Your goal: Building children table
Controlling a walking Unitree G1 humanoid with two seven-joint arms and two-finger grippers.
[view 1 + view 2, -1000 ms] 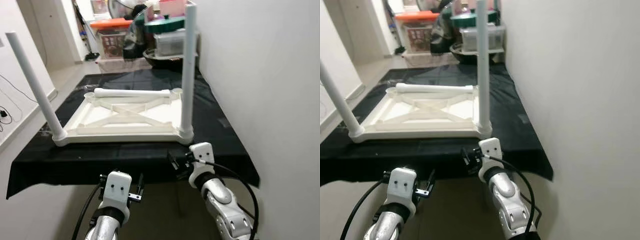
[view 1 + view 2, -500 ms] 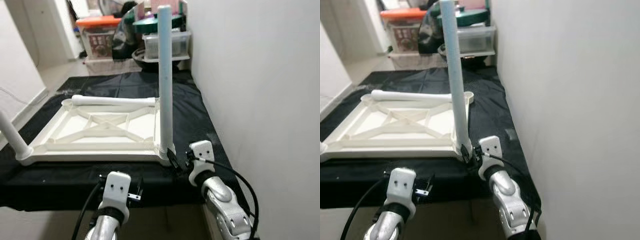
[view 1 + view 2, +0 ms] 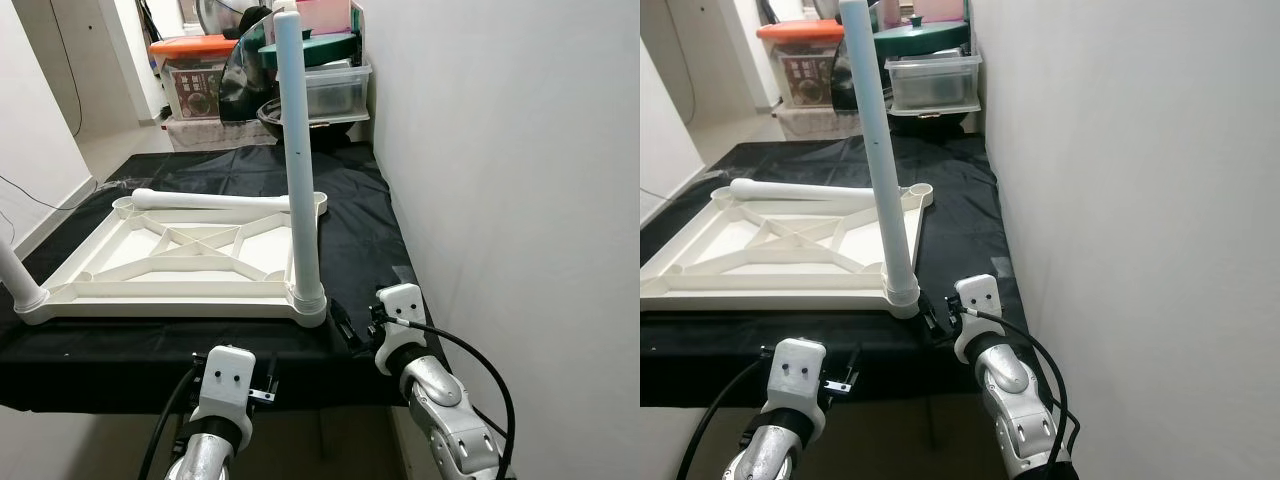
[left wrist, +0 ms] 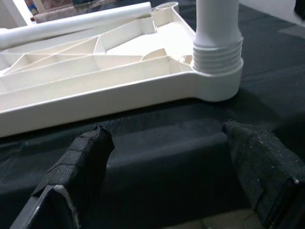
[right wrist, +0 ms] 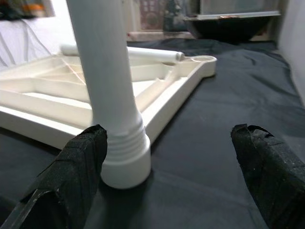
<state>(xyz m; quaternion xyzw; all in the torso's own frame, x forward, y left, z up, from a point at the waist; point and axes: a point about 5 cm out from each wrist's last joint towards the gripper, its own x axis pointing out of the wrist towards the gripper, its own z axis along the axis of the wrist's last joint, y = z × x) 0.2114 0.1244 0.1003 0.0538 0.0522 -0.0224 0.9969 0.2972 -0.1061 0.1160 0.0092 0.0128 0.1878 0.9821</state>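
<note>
Upturned tabletop (image 3: 180,262): white plastic, smooth, slight sheen, ribbed underside. Upright leg (image 3: 298,170): same white plastic, threaded collar at base. Cloth (image 3: 350,205): black, thin, glossy, wrinkled toward 12 o'clock. Right gripper fingertips (image 5: 76,176): black, rough, textured wrap. Wall (image 3: 500,150): matt white.

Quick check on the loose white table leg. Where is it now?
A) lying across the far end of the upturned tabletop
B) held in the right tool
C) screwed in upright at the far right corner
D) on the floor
A: the loose leg lies flat across the upturned tabletop's far end.
</note>
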